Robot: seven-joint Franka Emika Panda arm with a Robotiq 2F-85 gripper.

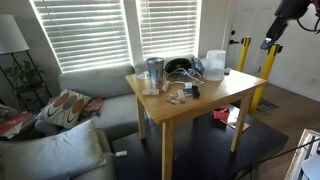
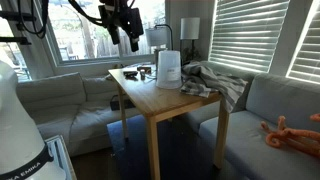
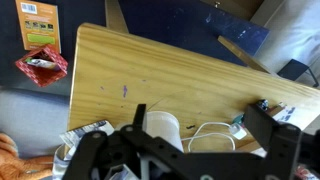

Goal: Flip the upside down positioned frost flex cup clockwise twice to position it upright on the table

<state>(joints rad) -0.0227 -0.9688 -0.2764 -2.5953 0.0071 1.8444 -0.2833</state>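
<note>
The frost flex cup (image 1: 214, 64) is a whitish translucent tapered cup standing with its wide end down at the far side of the light-wood table (image 1: 215, 95). It also shows in an exterior view (image 2: 168, 68) and in the wrist view (image 3: 162, 127). My gripper (image 1: 270, 42) hangs high in the air, off to the side of the table and apart from the cup. It also appears in an exterior view (image 2: 133, 40). In the wrist view the gripper (image 3: 199, 112) is open and empty, looking down on the table (image 3: 130, 70).
A grey tumbler (image 1: 153, 70), black headphones (image 1: 180, 66) and small clutter sit on the table. A white charger with its cable (image 3: 215, 130) lies beside the cup. A grey cloth (image 2: 210, 82) drapes over the table edge. Sofas surround the table; yellow poles (image 1: 268, 70) stand behind.
</note>
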